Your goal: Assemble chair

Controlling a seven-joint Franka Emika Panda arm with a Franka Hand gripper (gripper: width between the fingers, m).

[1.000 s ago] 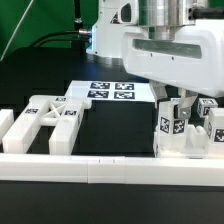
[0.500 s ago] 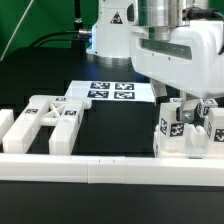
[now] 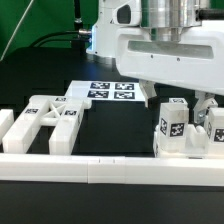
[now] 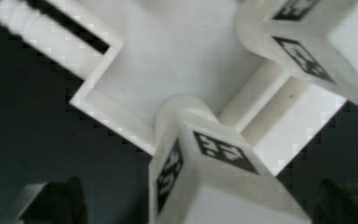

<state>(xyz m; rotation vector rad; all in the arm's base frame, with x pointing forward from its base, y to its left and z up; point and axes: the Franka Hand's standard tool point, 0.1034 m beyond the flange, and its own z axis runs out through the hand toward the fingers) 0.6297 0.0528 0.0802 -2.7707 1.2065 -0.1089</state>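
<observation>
We are hovering the spread, empty tool (image 3: 178, 100) over the part-joined chair blocks (image 3: 172, 130) at the exterior view's right, beside the border rail (image 3: 100, 166); next we are probably gripping the tagged block again, needing realignment.

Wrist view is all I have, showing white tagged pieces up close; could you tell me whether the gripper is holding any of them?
Observer: No; the exterior view shows the gripper open over the tagged block, jaws wide to either side of its top.
Operator: Thank you. Do other chair parts lie elsewhere?
Observer: Yes, cut-out frame pieces lie at the exterior view's left, just behind the border rail.
Operator: And where does the block stand?
Observer: At the exterior view's right, behind the same rail, another tagged piece beside it.
</observation>
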